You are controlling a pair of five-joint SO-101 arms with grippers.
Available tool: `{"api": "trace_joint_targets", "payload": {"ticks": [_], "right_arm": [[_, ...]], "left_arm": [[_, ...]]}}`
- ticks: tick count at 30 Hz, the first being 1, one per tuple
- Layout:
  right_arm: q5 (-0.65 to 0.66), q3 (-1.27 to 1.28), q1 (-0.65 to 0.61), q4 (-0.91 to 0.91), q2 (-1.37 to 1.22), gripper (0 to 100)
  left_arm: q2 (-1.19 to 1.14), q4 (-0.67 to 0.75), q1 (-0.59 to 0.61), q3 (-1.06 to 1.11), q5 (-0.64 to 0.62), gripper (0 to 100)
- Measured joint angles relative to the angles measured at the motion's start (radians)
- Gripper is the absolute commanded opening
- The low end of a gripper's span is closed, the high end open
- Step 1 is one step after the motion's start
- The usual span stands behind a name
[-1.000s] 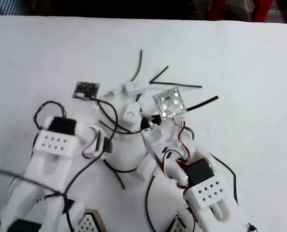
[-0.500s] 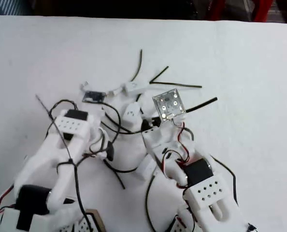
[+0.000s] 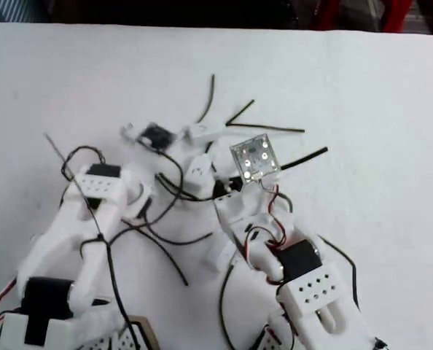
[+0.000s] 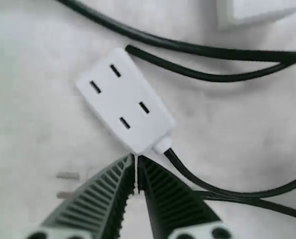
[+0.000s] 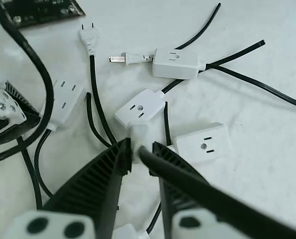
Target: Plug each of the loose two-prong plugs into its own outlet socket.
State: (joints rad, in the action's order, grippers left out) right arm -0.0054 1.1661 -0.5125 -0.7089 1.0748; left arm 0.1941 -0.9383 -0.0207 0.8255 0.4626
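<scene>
My left gripper (image 4: 136, 167) is shut with nothing between its tips, just short of the cord end of a white double outlet socket (image 4: 123, 107). Two bare prongs (image 4: 66, 184) of a plug lie on the table beside it. My right gripper (image 5: 138, 149) is shut on a white plug with a black cord, over a second white outlet socket (image 5: 139, 110), which lies by the cluster's middle (image 3: 198, 169). A loose two-prong plug (image 5: 88, 36) on a black cord lies beyond it. Another plug (image 5: 124, 59) sticks out of a white block (image 5: 175, 63). One more socket (image 5: 204, 142) lies beside the right gripper.
Black cords (image 3: 165, 237) loop between the two arms, and short cable pieces (image 3: 264, 127) lie on the far side. The left arm (image 3: 92, 197) and the right arm (image 3: 304, 284) stand close together. The white table (image 3: 369, 95) has free room to the right and at the back.
The left arm has swung and turned, its wrist shifting to the right towards the cluster of sockets and dragging its cords along. The right arm has kept still.
</scene>
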Motion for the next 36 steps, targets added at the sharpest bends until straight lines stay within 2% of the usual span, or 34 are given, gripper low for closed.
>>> {"api": "trace_joint_targets", "payload": {"ticks": [4,7,11,19,23,28,32,36], "right_arm": [[0.000,0.000,0.000,0.000,0.000,1.7],[0.000,0.000,0.000,0.000,0.000,1.7],[0.000,0.000,0.000,0.000,0.000,1.7],[0.000,0.000,0.000,0.000,0.000,1.7],[-0.006,0.000,0.000,0.000,0.000,1.7],[-0.006,0.000,0.000,0.000,0.000,1.7],[-0.006,0.000,0.000,0.000,0.000,1.7],[-0.006,0.000,0.000,0.000,0.000,1.7]], "left_arm": [[0.000,0.063,0.000,0.000,0.210,13],[0.000,0.075,0.014,-0.012,0.216,21],[0.000,0.052,0.057,-0.089,0.069,27],[-0.009,-0.100,0.087,-0.262,-0.229,30],[-0.061,-0.104,0.078,-0.282,-0.318,29],[-0.261,-0.086,0.078,-0.361,-0.376,28],[-0.442,-0.153,0.078,-0.483,-0.370,15],[-0.488,-0.235,0.077,-0.591,-0.272,3]]}}
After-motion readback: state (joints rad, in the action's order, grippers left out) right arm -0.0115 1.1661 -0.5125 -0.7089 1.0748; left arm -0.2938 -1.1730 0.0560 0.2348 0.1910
